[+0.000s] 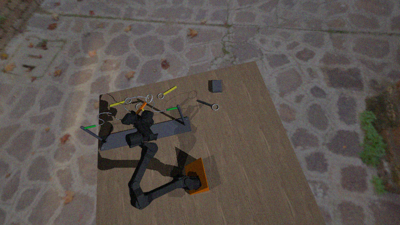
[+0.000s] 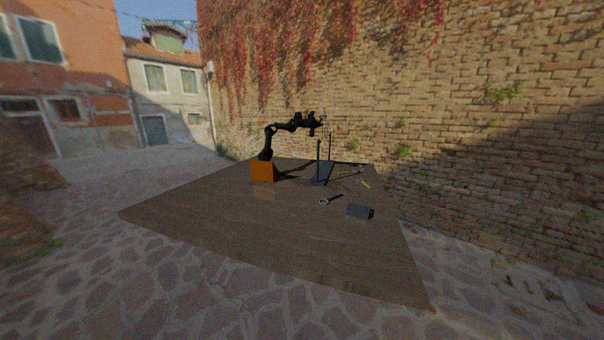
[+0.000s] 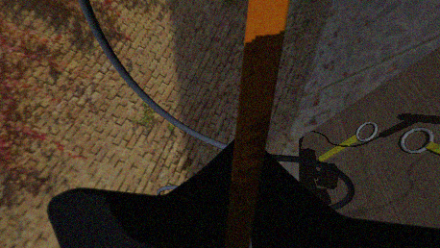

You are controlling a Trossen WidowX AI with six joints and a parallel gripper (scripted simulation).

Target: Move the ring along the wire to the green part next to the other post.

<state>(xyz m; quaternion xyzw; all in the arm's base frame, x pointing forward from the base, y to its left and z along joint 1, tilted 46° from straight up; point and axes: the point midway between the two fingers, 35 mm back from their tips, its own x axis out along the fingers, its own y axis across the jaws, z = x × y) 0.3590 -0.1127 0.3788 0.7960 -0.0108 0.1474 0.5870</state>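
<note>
The ring (image 1: 149,98) (image 2: 322,116) is around the thin grey wire (image 3: 178,124), high over the middle of the base, between the posts. Its orange handle (image 1: 141,107) (image 3: 259,91) slants down to my gripper (image 1: 137,113) (image 3: 244,148), which is shut on it. One green part (image 1: 172,108) is beside the right post (image 1: 181,114) (image 2: 318,160); the other green part (image 1: 90,127) is beside the left post (image 1: 92,133) (image 2: 329,146). The ring itself is out of the wrist view, so I cannot tell its gap to the wire. The arm hides part of the wire in the top view.
Yellow-handled rings (image 1: 170,90) (image 1: 117,104) lie on the table beyond the wire. A black-handled ring (image 1: 204,103) (image 2: 333,197) and a grey block (image 1: 216,86) (image 2: 358,211) lie to the right. The grey base (image 1: 170,127) joins the posts. An orange block (image 1: 197,164) (image 2: 262,170) is by the arm's base.
</note>
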